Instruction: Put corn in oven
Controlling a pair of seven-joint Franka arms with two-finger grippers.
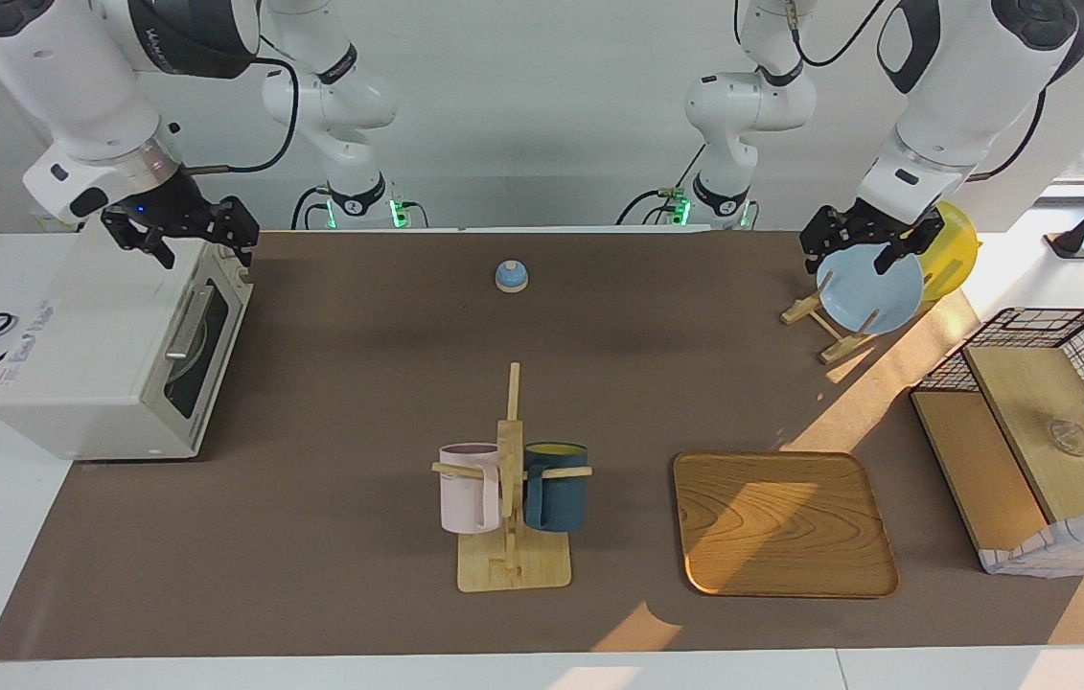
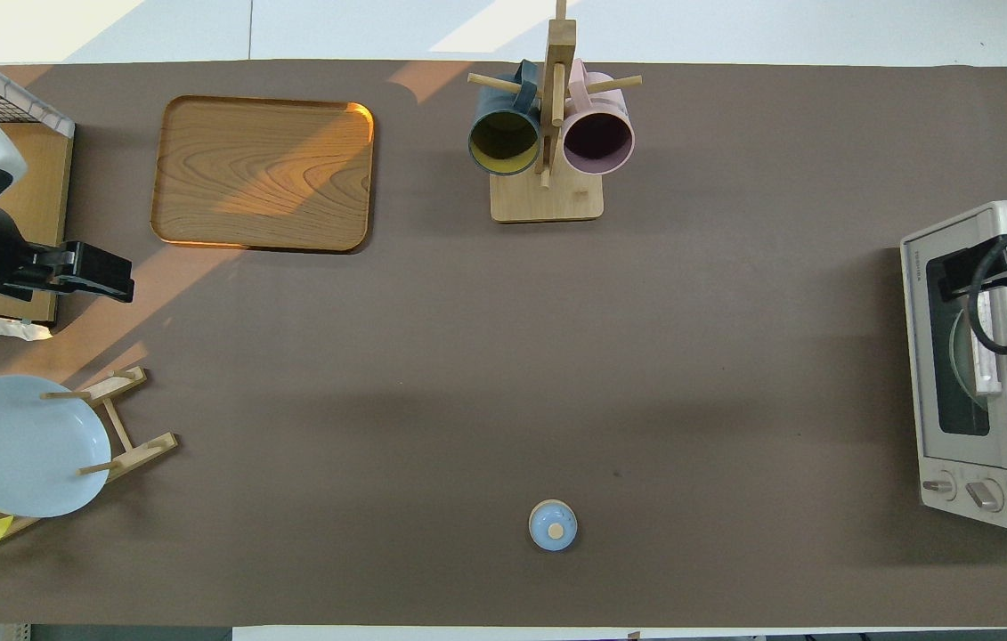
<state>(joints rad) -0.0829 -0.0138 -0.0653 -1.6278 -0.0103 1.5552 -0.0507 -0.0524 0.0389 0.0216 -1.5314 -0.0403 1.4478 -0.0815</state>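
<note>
the oven point(image 1: 110, 355) sat shut at the right arm's end of the table, a round dish dim through its glass; its writing was unreadable. no corn showed. the right gripper point(image 1: 182, 235) hung open and empty over the oven, the left gripper point(image 1: 872, 244) likewise at the other end of the table.

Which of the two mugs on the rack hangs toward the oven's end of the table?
The pink mug. It hangs on the rack's peg toward the oven, at the right arm's end; the dark blue mug hangs toward the wooden tray.
</note>
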